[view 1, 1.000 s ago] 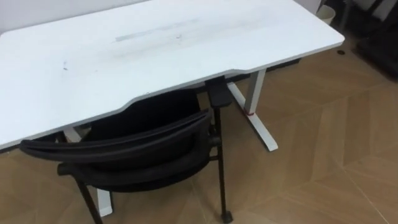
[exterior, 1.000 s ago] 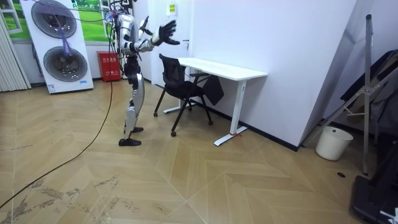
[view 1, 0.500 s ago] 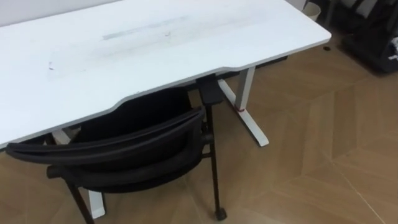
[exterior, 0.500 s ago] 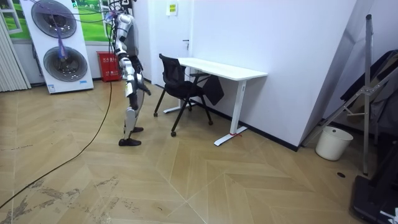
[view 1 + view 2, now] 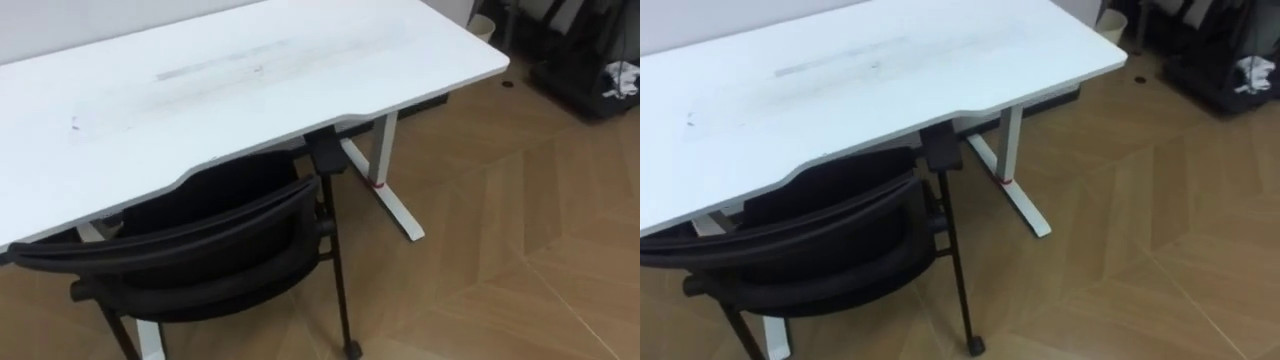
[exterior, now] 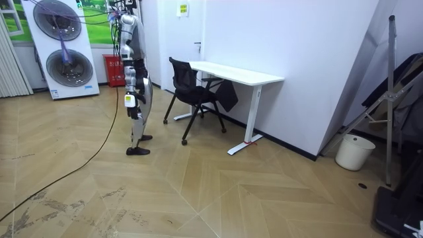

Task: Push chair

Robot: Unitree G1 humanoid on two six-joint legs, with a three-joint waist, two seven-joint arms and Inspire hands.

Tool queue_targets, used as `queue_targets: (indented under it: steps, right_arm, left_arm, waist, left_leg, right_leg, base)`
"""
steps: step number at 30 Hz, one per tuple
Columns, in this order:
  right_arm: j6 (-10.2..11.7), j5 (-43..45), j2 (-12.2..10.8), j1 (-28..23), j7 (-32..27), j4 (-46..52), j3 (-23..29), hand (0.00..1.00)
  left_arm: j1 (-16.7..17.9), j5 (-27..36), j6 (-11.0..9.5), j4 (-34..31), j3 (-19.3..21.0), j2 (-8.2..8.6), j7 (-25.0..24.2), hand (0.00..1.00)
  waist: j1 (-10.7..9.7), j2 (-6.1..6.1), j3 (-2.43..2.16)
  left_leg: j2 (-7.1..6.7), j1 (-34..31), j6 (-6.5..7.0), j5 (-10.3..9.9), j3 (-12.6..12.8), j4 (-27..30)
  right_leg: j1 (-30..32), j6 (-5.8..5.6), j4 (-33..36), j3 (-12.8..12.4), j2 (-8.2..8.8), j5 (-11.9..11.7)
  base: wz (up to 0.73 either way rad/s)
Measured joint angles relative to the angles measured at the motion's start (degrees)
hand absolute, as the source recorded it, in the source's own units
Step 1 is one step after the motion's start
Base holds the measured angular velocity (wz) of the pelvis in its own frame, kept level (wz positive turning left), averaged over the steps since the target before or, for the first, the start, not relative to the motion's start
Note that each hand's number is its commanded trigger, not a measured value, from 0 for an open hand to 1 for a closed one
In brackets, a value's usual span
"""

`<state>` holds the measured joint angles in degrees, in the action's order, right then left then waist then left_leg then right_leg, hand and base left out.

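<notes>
A black chair point(image 5: 200, 245) with a curved mesh back stands at a white desk point(image 5: 250, 80), its seat partly under the desk's front edge and its backrest toward me. In the room view I stand on the wooden floor about a step behind the chair point(image 6: 188, 89), at its room view's left side, facing the desk point(image 6: 238, 74). My right hand point(image 6: 131, 106) hangs by my hip, clear of the chair.
The desk's white leg and foot point(image 5: 390, 200) run along the floor right of the chair. A white bin point(image 6: 348, 152) and dark racks point(image 5: 590, 60) stand further right. Behind me are a tall white unit point(image 6: 63, 53) and a red box point(image 6: 114, 71).
My arms, raised toward the chair a second ago, have dropped to my sides. The eye view has shifted slightly; the chair and desk have not moved.
</notes>
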<state>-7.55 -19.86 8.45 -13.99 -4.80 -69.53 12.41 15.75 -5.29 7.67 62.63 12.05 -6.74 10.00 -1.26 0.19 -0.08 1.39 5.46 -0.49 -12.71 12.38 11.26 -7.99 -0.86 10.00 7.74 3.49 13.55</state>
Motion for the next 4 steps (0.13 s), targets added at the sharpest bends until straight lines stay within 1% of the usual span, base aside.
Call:
queue_targets:
  steps: [3, 4]
  right_arm:
    - [0.5, -0.8, -0.3, 2.3, 1.1, 0.5, -2.7, 0.00]
    - [0.6, -1.8, -0.4, 3.3, 2.1, 0.6, -3.8, 0.00]
  left_arm:
    - [-3.3, -1.7, 0.0, -0.6, -3.4, 0.21, -0.9, 0.00]
    - [-4.1, -1.8, 0.0, -1.6, -4.1, 0.37, -1.1, 0.00]
  waist:
    - [-0.5, -0.06, -0.03]
    - [-0.6, -0.23, 0.05]
  left_leg:
    - [-0.03, -0.7, 0.09, 0.1, -0.1, 0.0]
    - [-0.05, -1.0, 0.10, 0.1, -0.1, 0.0]
  right_leg:
    - [0.5, 0.02, -0.2, -0.1, -0.14, -0.3]
    - [0.9, 0.01, -0.2, -0.1, -0.14, -0.3]
  base:
    - [0.01]
    - [0.00]
